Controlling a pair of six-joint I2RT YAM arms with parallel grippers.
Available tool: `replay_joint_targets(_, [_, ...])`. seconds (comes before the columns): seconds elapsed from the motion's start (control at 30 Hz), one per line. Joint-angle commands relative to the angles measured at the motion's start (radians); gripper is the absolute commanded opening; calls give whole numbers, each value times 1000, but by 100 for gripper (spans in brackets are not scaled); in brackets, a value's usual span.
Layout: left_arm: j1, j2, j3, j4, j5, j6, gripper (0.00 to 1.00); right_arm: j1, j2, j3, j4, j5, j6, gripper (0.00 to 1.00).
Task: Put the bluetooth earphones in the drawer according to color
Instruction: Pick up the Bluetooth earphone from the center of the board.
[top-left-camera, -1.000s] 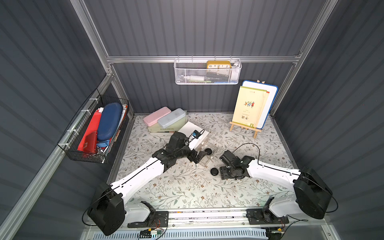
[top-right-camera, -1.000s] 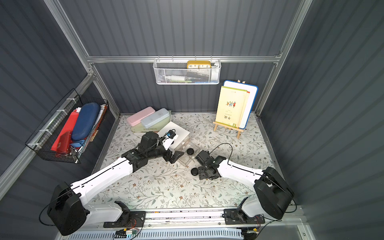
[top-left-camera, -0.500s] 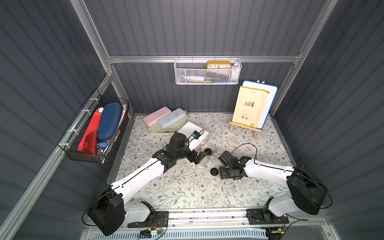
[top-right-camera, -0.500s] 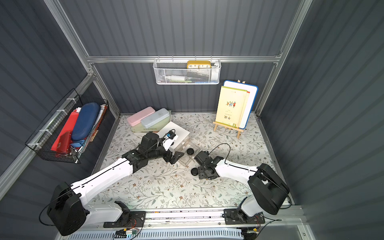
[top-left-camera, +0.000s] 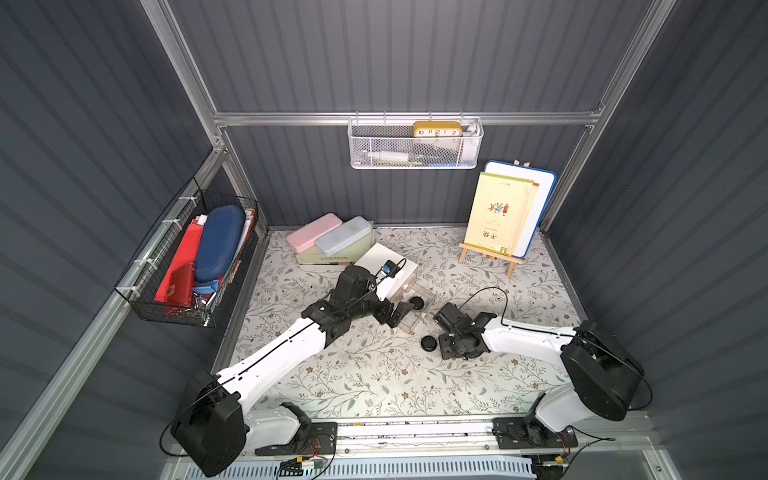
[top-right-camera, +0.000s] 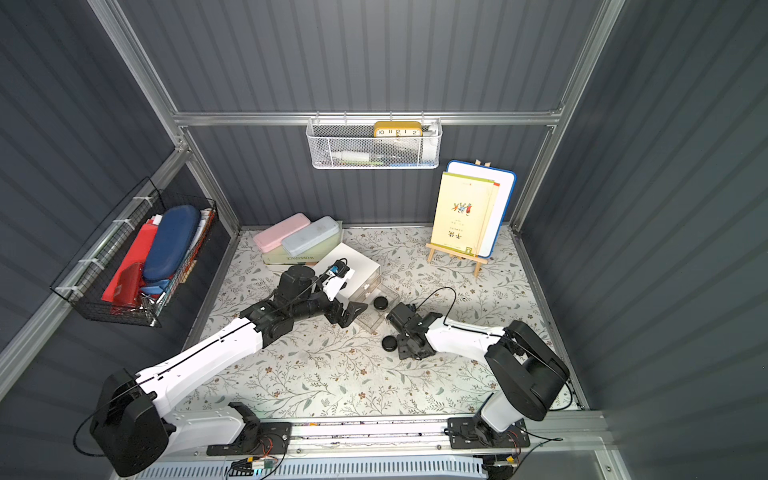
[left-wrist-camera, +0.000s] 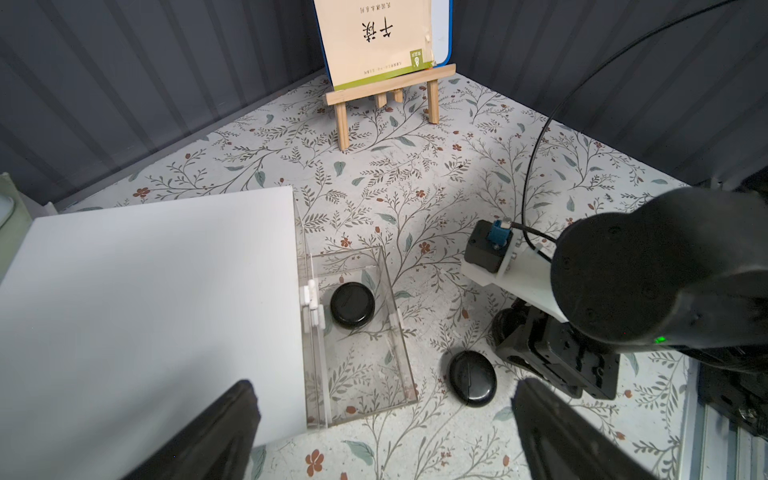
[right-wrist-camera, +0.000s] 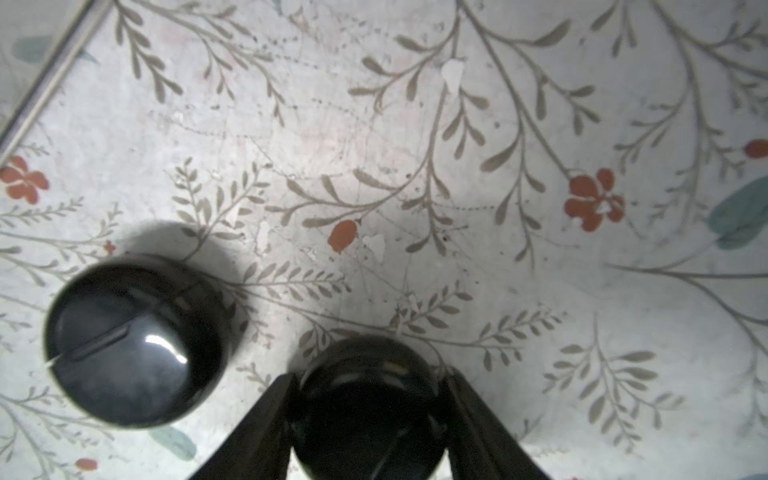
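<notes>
Near the clear pulled-out drawer, right claw clamps a glossy black pebble-shaped earphone case on the tabletop, second black case sits alongside, third black case lies inside the drawer, left claw gapes wide close by.

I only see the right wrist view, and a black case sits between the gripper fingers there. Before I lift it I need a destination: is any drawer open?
Observer: Yes. One clear drawer stands pulled out of the white cabinet.
Operator: Is anything in it?
Observer: One black case lies inside, toward the easel side.
Operator: Is anything close to that drawer?
Observer: The left gripper hangs open and empty by the drawer's front end.
</notes>
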Motion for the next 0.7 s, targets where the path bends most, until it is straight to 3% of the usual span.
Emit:
replay_joint_targets(0.0, [-5,-22,-6,3,-4,-12,99,-2,15,1,-16,11,9,54])
replay_joint_targets(0.17, [-4,-49,-2,-6,-19,-11,99,-2,-18,-3,-9,24,14,33])
replay_joint_targets(0.3, [-4,-60,3,-11,-10,-16,100,-2,-47,1,-11,46,8,0])
replay_joint_targets(0.47, [-3,-89,6,-23,-38,-33,99,-2,-92,12,-3,86,-21,0])
replay_joint_targets(0.67, [-1,-96,41,-45,-67,-29,99,-4,-137,55,78,100,-149,0])
